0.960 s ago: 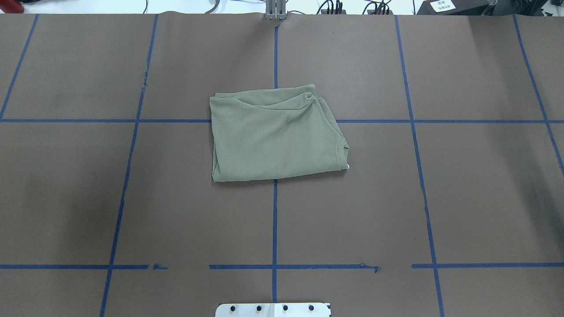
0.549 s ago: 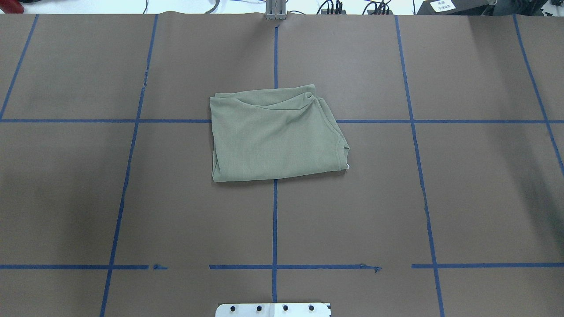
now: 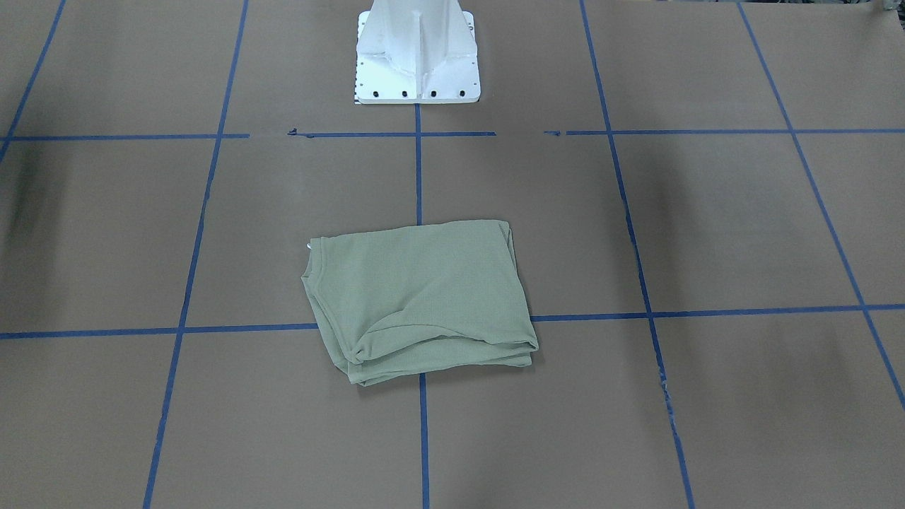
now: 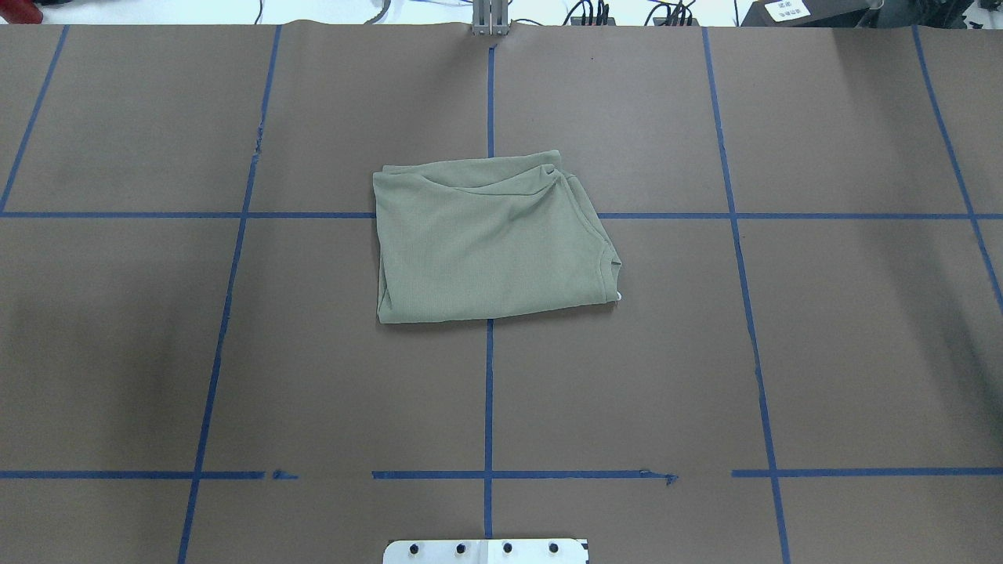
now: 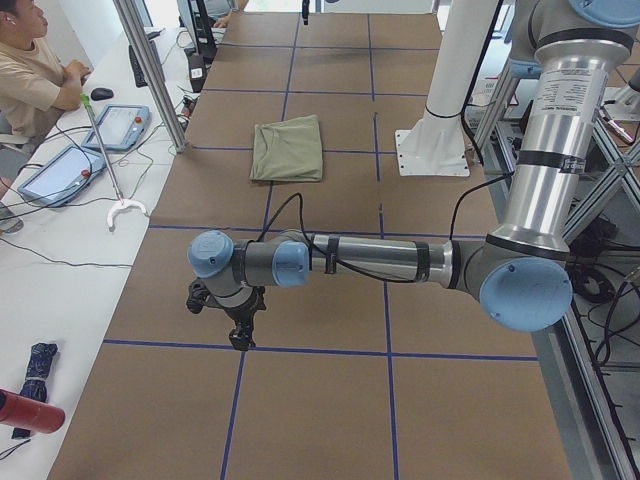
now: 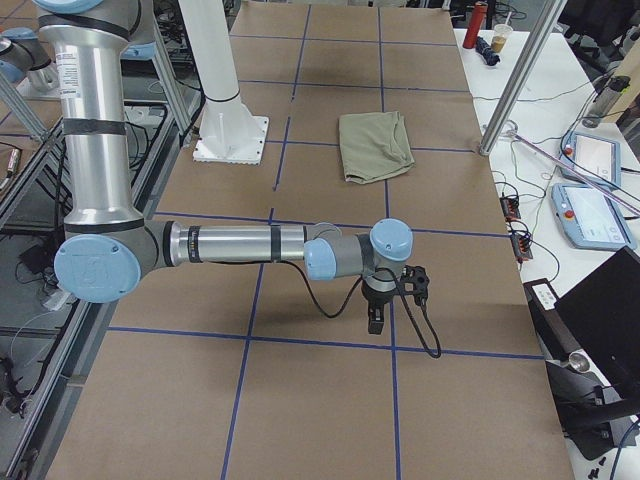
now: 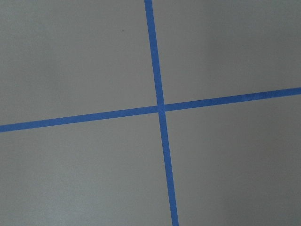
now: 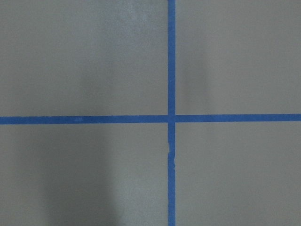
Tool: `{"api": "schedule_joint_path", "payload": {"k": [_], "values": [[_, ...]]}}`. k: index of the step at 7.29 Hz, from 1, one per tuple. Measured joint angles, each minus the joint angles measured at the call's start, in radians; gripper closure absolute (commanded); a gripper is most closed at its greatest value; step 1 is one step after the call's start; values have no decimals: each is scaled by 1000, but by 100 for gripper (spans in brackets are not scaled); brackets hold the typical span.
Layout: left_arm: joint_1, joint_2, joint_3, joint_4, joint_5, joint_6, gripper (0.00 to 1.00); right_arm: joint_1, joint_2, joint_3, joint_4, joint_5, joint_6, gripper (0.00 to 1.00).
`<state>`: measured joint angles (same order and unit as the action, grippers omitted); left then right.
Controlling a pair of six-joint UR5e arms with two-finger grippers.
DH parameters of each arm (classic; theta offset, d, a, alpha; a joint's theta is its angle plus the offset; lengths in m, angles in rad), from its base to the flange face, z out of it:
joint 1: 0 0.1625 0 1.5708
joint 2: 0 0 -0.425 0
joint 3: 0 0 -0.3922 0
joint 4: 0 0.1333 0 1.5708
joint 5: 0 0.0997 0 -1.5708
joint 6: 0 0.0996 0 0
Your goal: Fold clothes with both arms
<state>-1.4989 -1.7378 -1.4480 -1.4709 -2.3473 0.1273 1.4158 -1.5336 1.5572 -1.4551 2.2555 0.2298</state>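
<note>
The sage-green shirt lies folded into a compact rectangle at the middle of the table, its collar edge toward the near right corner. It also shows in the front view and both side views. My left gripper hangs over the table far to the left of the shirt, pointing down. My right gripper hangs far to the right of it. Both grippers show only in the side views, so I cannot tell whether they are open or shut. Neither touches the shirt.
Brown paper with a blue tape grid covers the table. The white base pedestal stands at the robot's edge. Both wrist views show only tape crossings. An operator and tablets are beside the table.
</note>
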Motion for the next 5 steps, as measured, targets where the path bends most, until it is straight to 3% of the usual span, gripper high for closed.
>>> {"api": "schedule_joint_path", "payload": {"k": [5], "values": [[0, -10, -1, -29, -1, 0, 0, 0, -6, 0, 1, 72, 2, 0]]}}
